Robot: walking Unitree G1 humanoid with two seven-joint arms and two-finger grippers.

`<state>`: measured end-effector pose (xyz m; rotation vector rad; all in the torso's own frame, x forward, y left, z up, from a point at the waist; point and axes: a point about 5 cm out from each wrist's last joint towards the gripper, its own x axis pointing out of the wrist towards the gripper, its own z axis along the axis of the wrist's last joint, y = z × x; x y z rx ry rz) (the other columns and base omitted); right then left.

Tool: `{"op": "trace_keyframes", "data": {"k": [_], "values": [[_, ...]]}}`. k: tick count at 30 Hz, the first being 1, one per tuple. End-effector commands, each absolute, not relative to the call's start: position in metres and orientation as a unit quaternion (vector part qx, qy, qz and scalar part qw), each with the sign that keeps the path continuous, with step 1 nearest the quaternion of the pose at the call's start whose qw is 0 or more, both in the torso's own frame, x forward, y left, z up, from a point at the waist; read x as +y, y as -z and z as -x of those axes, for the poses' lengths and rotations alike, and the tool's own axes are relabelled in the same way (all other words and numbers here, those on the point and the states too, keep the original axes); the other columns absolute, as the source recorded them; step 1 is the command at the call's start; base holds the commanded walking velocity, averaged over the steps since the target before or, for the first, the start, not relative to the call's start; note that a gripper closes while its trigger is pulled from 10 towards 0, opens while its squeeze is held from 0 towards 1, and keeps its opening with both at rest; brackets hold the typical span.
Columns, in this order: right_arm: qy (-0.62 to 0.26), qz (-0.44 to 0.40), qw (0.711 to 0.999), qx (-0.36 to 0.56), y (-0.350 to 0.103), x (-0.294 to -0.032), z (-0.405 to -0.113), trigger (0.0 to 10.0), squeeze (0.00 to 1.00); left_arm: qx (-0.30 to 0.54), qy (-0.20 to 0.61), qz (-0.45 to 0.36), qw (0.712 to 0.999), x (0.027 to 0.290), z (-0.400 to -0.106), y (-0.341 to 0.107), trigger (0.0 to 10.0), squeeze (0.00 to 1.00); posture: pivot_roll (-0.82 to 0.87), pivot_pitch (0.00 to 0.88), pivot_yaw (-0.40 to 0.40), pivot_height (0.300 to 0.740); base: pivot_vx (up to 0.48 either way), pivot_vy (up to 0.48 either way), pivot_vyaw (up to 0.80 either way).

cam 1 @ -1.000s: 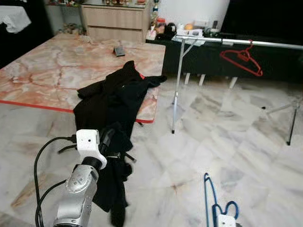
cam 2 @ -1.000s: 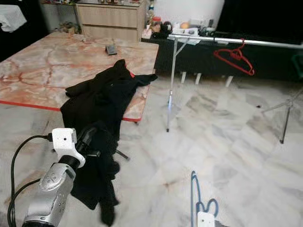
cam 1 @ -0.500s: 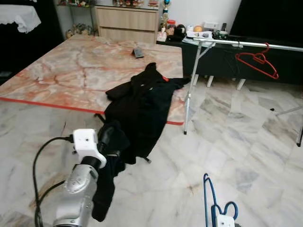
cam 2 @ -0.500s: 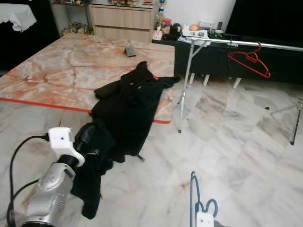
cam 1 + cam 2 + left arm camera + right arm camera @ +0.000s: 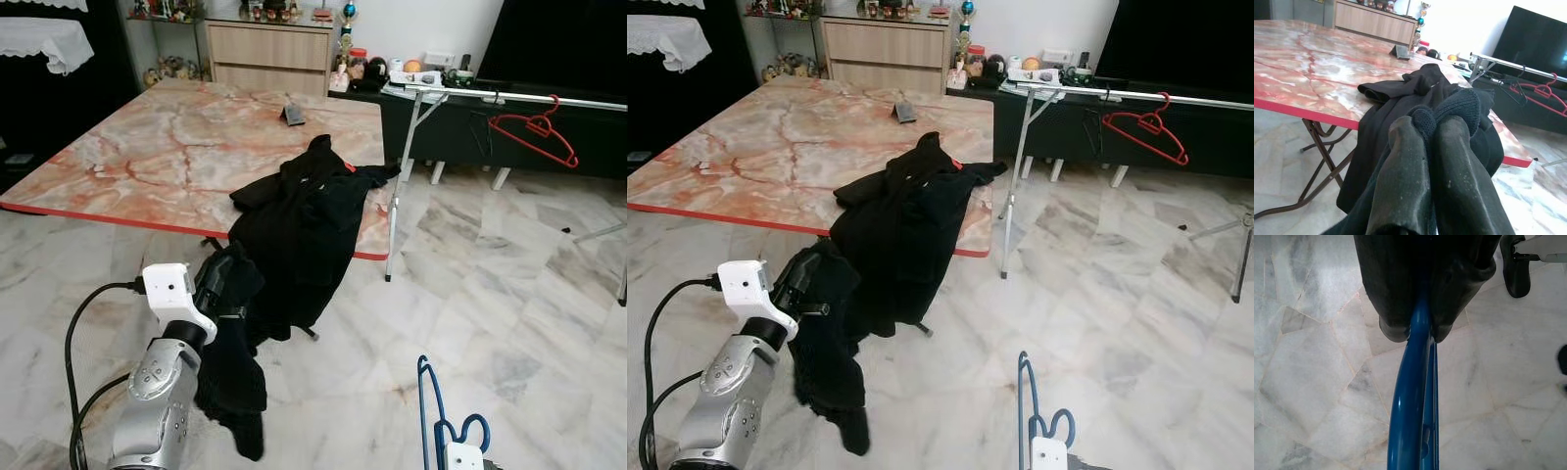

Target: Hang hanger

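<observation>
A black garment lies on the near right corner of the marble table and drapes over its edge toward the floor. My left gripper is shut on a fold of this garment, low and in front of the table; its fingers pinch the knit cloth. A blue hanger stands up from my right gripper, which is shut on its bar at the bottom right. A red hanger hangs on the metal clothes rail at the back right.
The rail's stand leg comes down beside the table's corner. A dark phone-like object lies on the table's far side. A wooden sideboard and a black TV bench line the back wall. Marble floor spreads to the right.
The view has swung so table and rail sit further right and nearer. The garment's lower part still hangs off the table and below my left gripper.
</observation>
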<state>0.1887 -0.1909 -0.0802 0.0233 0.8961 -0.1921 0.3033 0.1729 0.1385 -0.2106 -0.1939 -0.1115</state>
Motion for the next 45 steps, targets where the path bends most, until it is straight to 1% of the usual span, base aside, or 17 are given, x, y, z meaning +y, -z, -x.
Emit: {"op": "trace_keyframes", "data": {"k": [1,10,24,27,31,32,35,39,40,41,45], "values": [[0.096,-0.015,0.897,0.431,0.08,-0.191,-0.188,10.0,0.0,-0.119,0.064,0.101,0.986,0.171,-0.304,-0.151,10.0,0.0,0.12,0.015,-0.043,0.74,0.304,0.0,0.0],[0.097,-0.017,0.898,0.428,0.08,-0.191,-0.19,10.0,0.0,-0.153,0.07,0.092,0.981,0.177,-0.313,-0.174,10.0,0.0,0.12,0.02,-0.043,0.74,0.339,0.0,0.0],[0.098,-0.017,0.898,0.428,0.079,-0.19,-0.19,10.0,0.0,-0.166,0.079,0.095,0.978,0.175,-0.315,-0.184,10.0,0.0,0.13,0.025,-0.045,0.74,0.361,0.0,0.0],[0.097,-0.017,0.899,0.428,0.079,-0.19,-0.191,10.0,0.0,-0.18,0.09,0.08,0.976,0.177,-0.318,-0.195,10.0,0.0,0.13,0.025,-0.048,0.74,0.385,0.0,0.0],[0.096,-0.015,0.899,0.428,0.079,-0.19,-0.191,10.0,0.0,-0.21,0.114,0.053,0.97,0.178,-0.329,-0.22,10.0,0.0,0.14,0.021,-0.049,0.74,0.394,0.0,0.0],[0.096,-0.015,0.899,0.428,0.079,-0.19,-0.191,10.0,0.0,-0.21,0.114,0.053,0.97,0.178,-0.329,-0.22,10.0,0.0,0.14,0.021,-0.049,0.74,0.398,0.0,0.0],[0.097,-0.015,0.899,0.427,0.079,-0.19,-0.191,10.0,0.0,-0.253,0.157,0.017,0.954,0.169,-0.346,-0.261,10.0,0.0,0.14,0.016,-0.049,0.74,0.405,0.0,0.0],[0.097,-0.015,0.899,0.427,0.079,-0.19,-0.191,10.0,0.0,-0.274,0.171,0.011,0.946,0.163,-0.352,-0.28,10.0,0.0,0.15,0.012,-0.048,0.74,0.405,0.0,0.0],[0.097,-0.015,0.899,0.427,0.079,-0.19,-0.191,10.0,0.0,-0.296,0.19,0.014,0.936,0.152,-0.357,-0.299,10.0,0.0,0.15,0.01,-0.049,0.74,0.412,0.0,0.0],[0.097,-0.015,0.899,0.427,0.079,-0.191,-0.191,10.0,0.0,-0.306,0.2,0.013,0.931,0.146,-0.359,-0.308,10.0,0.0,0.15,0.01,-0.049,0.74,0.416,0.0,0.0],[0.098,-0.014,0.899,0.428,0.079,-0.19,-0.192,10.0,0.0,-0.327,0.231,0.011,0.916,0.128,-0.36,-0.326,10.0,0.0,0.15,0.007,-0.05,0.74,0.418,0.0,0.0]]}}
